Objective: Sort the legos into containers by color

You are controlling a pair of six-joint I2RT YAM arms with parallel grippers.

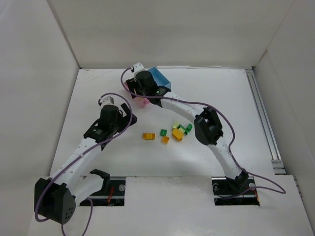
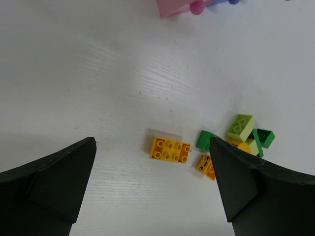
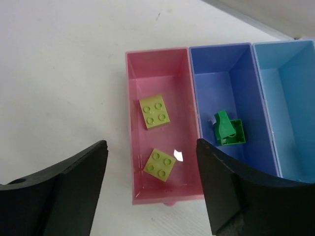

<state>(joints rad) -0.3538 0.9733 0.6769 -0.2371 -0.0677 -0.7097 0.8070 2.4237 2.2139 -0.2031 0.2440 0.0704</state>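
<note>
Table (image 1: 221, 93): white, walled on three sides, carrying the bins and the loose bricks.
Left arm (image 1: 86, 145): reaches inward over the table left of the loose bricks.
Right arm (image 1: 216, 142): bends back over the bins at the far side.
Bins: pink bin (image 3: 129, 123), purple-blue bin (image 3: 221, 64) and light blue bin (image 3: 290, 98) are joined side by side.
Right gripper (image 3: 151, 143): fingers apart and empty, hovering above the pink bin, whose near end shows between the two fingers.
Left gripper (image 2: 152, 142): fingers apart and empty, above bare table.
Long orange brick (image 2: 170, 150): lies flat on the table, seen between the left gripper's fingers and apart from both.
Loose cluster (image 1: 179, 132): a small orange brick (image 2: 205, 166), dark green pieces (image 2: 205, 140) and a pale yellow-green brick (image 2: 241, 127) lie huddled just right of the long orange brick.
Sorted bricks: two pale yellow-green bricks (image 3: 155, 111) lie studs-up in the pink bin, and dark green bricks (image 3: 228, 130) lie in the purple-blue bin.
</note>
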